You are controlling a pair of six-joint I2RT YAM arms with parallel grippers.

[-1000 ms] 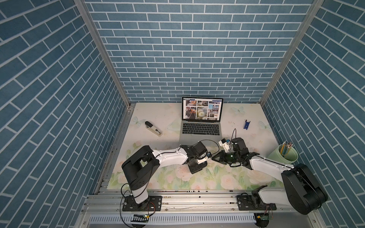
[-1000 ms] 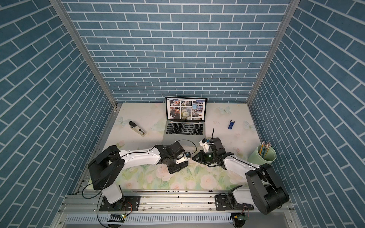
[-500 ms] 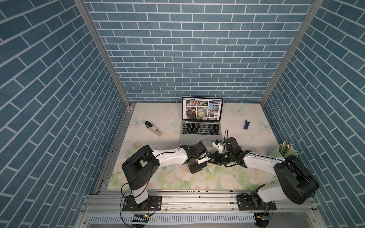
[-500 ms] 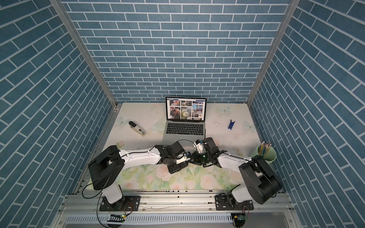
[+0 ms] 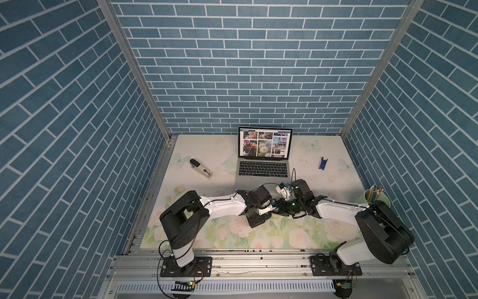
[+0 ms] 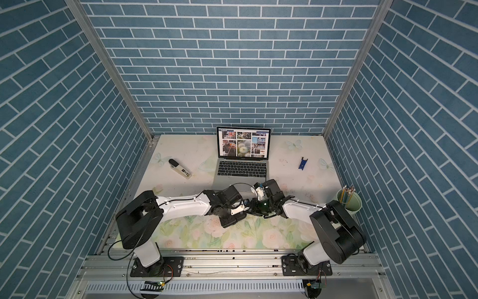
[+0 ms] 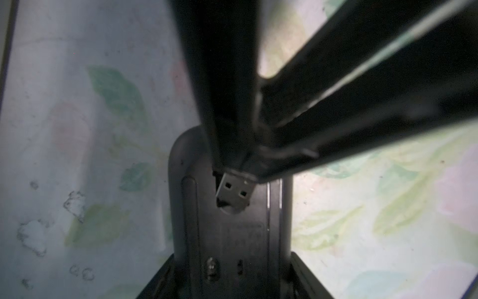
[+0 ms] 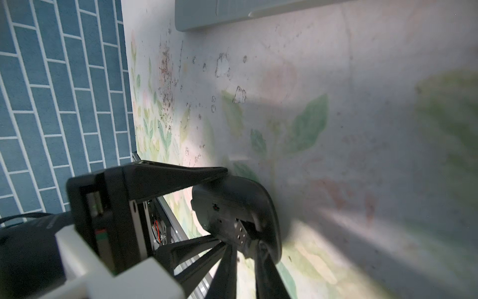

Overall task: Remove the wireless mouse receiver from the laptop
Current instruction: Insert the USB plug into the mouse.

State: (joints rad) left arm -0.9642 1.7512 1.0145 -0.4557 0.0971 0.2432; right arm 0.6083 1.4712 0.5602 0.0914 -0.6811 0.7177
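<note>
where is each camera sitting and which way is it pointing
Top views: high over the front rail, looking down toward the back wall; left arm and right arm show whole, laptop behind them.
Left wrist: on the left arm, looking past the left gripper at the mouse underside; the right gripper shows too, at the wireless mouse receiver.
Right wrist: on the right arm, looking leftward across the table; its own fingers show, and the left gripper.
Shared: both wrist views show mouse and receiver.
</note>
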